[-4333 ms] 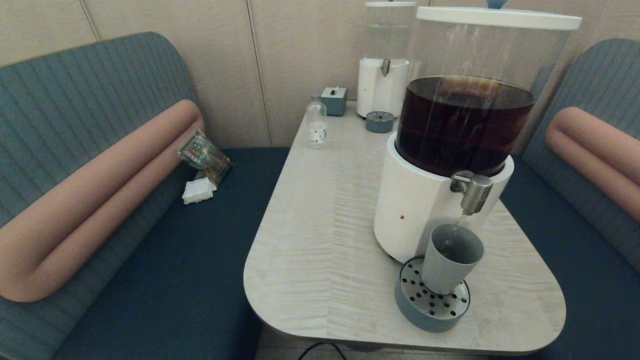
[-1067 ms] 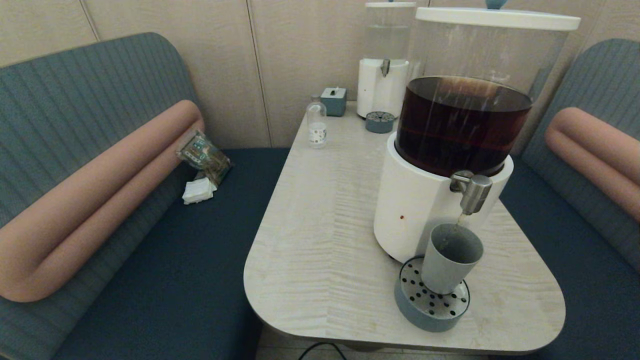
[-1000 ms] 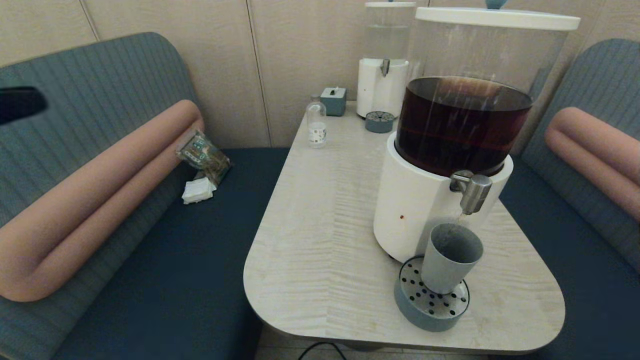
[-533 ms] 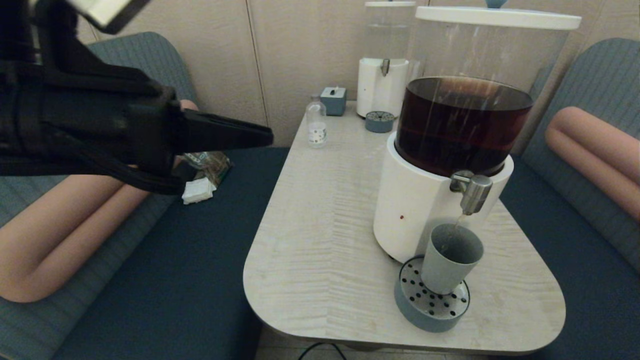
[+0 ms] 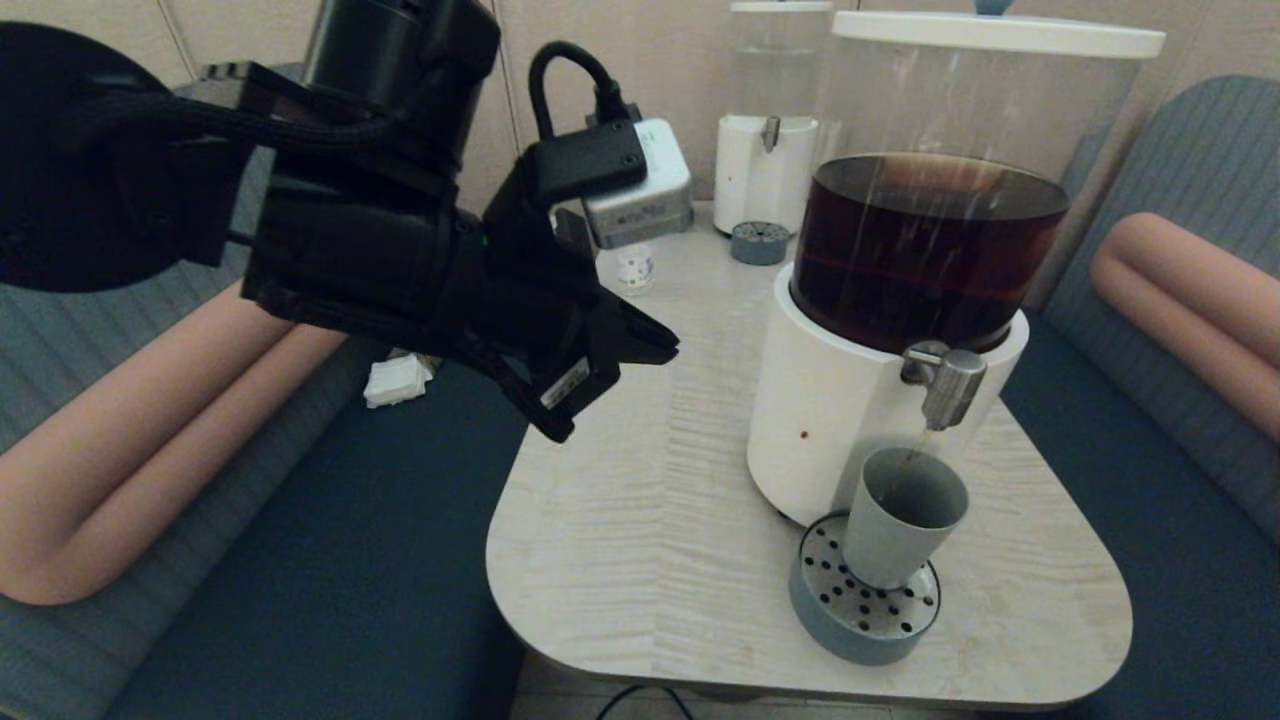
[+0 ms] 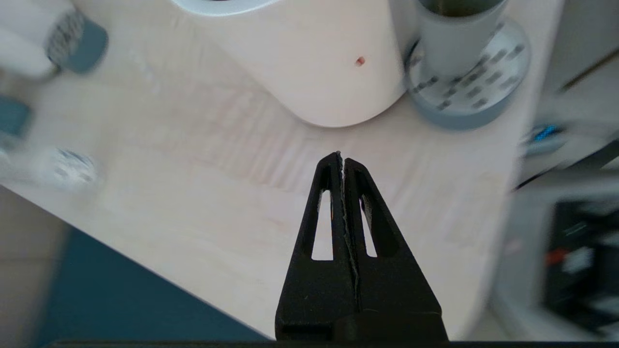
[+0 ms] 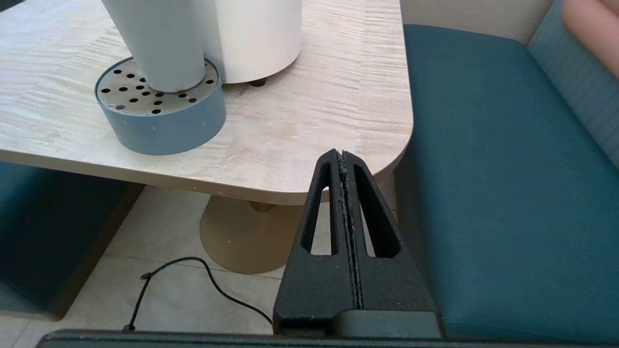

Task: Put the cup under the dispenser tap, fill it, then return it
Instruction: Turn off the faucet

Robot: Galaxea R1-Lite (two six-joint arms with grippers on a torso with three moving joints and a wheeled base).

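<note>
The grey-blue cup (image 5: 898, 518) (image 6: 454, 34) (image 7: 157, 43) stands on the round perforated drip tray (image 5: 860, 610) (image 6: 488, 92) (image 7: 159, 111), right under the steel dispenser tap (image 5: 945, 385). A thin stream runs from the tap into the cup. The tap belongs to the big white-based dispenser (image 5: 840, 420) (image 6: 309, 63) of dark brown liquid. My left gripper (image 5: 668, 348) (image 6: 342, 155) hangs shut and empty above the table's left side, well left of the dispenser. My right gripper (image 7: 341, 153) is shut and empty, low off the table's near right corner, out of the head view.
A small clear bottle (image 5: 634, 268), a smaller clear-liquid dispenser (image 5: 768, 150) and its little drip tray (image 5: 759, 243) stand at the table's back. Blue benches flank the table (image 5: 640, 520). A cable (image 7: 193, 275) lies on the floor by the table's pedestal.
My left arm has swung in from the far left and now reaches over the table's left side, hiding the small grey box at the back. The cup has stayed under the running tap.
</note>
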